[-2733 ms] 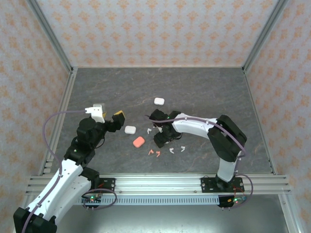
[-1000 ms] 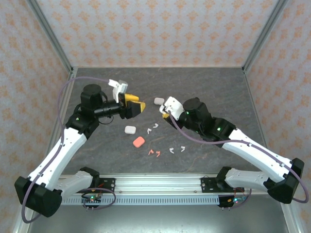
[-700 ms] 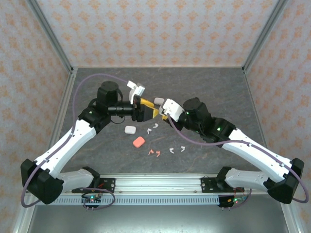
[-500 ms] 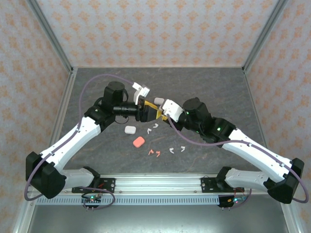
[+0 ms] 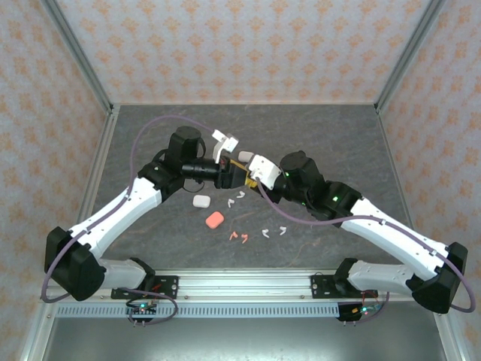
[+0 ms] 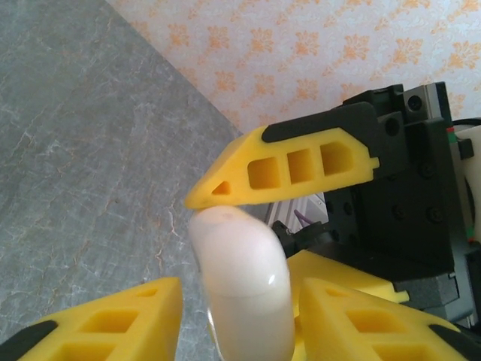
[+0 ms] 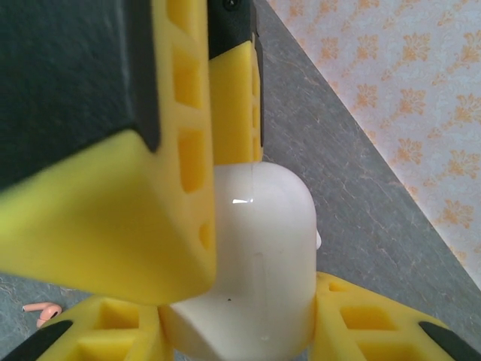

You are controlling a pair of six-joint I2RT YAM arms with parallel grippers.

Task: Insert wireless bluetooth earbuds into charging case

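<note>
Pinching glossy, pebble-smooth white charging case [image 7: 259,252], right hand [image 7: 240,327] with hollow-celled yellow fingers [image 7: 361,322]; hold of left hand [image 6: 237,316] unclear.

Both arms are extended inward. The left gripper [image 6: 240,320] is closing, the right gripper [image 7: 237,331] clamped on a white case [image 7: 263,226].

Overhead looks down; close wrist views apparently share the case [image 6: 242,289]
</note>
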